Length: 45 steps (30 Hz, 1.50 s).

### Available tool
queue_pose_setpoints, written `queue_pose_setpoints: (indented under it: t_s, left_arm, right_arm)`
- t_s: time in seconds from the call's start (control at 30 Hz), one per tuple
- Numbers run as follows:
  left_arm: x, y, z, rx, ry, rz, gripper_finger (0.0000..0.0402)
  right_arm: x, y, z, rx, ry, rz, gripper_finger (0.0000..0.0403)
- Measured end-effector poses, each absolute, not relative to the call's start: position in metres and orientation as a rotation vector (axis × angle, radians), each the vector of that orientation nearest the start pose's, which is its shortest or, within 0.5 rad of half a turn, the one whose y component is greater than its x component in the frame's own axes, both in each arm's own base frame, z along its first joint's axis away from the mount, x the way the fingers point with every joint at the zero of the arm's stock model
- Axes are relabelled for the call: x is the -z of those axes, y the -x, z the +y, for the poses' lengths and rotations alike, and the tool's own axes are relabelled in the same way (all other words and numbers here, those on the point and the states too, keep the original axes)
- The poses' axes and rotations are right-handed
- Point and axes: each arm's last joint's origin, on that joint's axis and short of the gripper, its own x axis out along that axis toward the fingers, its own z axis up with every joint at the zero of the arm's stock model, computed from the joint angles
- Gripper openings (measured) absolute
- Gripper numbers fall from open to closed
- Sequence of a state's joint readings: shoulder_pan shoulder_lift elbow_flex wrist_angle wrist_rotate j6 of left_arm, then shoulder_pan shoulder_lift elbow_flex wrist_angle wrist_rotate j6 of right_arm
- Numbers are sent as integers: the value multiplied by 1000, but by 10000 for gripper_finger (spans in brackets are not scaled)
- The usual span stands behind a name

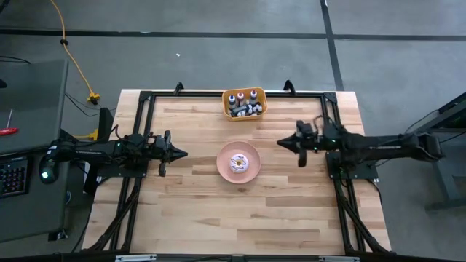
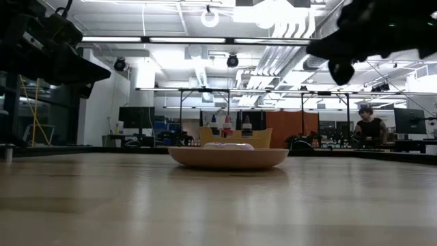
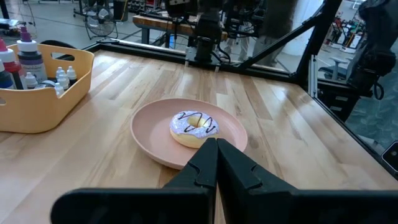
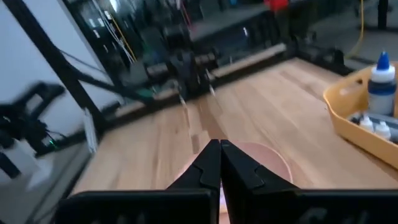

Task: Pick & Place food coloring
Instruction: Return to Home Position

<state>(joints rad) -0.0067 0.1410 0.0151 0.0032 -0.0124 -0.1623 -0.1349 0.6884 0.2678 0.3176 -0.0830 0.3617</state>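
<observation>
I log: food coloring bottles point(image 1: 244, 104), in orange bin point(image 1: 245, 116), 12 o'clock on the surface point(image 1: 218, 218). Left claw point(image 1: 182, 153) at 9 o'clock, right claw point(image 1: 281, 143) at 3, both clenched, empty, flanking the doughnut plate point(image 1: 221, 163).

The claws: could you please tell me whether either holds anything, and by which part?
Nothing is held: the left claw and right claw are both shut, empty.

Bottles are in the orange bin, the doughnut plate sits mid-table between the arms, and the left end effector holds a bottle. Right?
Not quite: the left end effector is shut and holds nothing, as the left wrist view shows. The rest stands: the food coloring bottles are in the orange bin, and the doughnut plate sits mid-table between the arms.
</observation>
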Motion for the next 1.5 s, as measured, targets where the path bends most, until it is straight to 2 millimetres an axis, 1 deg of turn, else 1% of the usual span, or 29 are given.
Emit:
queue_pose_setpoints:
  t_s: [0.1, 0.17, 0.33, 0.4, 0.6, 0.83, 0.93, 1.03, 1.1, 1.23, 1.4, 1.5]
  left_arm:
    - [-158, -105, 0, -15, 161, 121, 1]
    - [-158, -105, 0, -15, 161, 122, 1]
    - [-158, -105, 0, -15, 161, 122, 1]
    - [-158, -105, 0, -15, 161, 122, 1]
    - [-158, -105, 0, -14, 161, 121, 1]
    - [-158, -105, 0, -15, 161, 122, 1]
    - [-158, -105, 0, -14, 161, 121, 1]
    - [-158, -105, 0, -14, 161, 122, 1]
    - [-158, -105, 0, -14, 161, 122, 1]
    - [-158, -105, 0, -14, 161, 122, 1]
    - [-158, -105, 0, -14, 161, 122, 1]
    - [-158, -105, 0, -15, 161, 122, 1]
  right_arm:
    - [-210, -146, -13, 62, -383, -7, 0]
    - [-206, -140, -9, 66, -384, -32, 0]
    - [-206, -133, -4, 97, -342, -80, 0]
    - [-202, -131, -4, 114, -334, -83, 0]
    - [-186, -127, -10, 166, -338, -57, 0]
    - [-185, -127, -15, 180, -336, -58, 0]
    - [-185, -126, -13, 161, -338, -63, 0]
    - [-174, -124, -12, 158, -364, -84, 0]
    - [-174, -124, -12, 162, -382, -87, 0]
    - [-176, -123, -11, 166, -352, -109, 0]
    - [-173, -123, -12, 181, -288, -77, 0]
    - [-169, -123, -11, 151, -282, -22, 0]
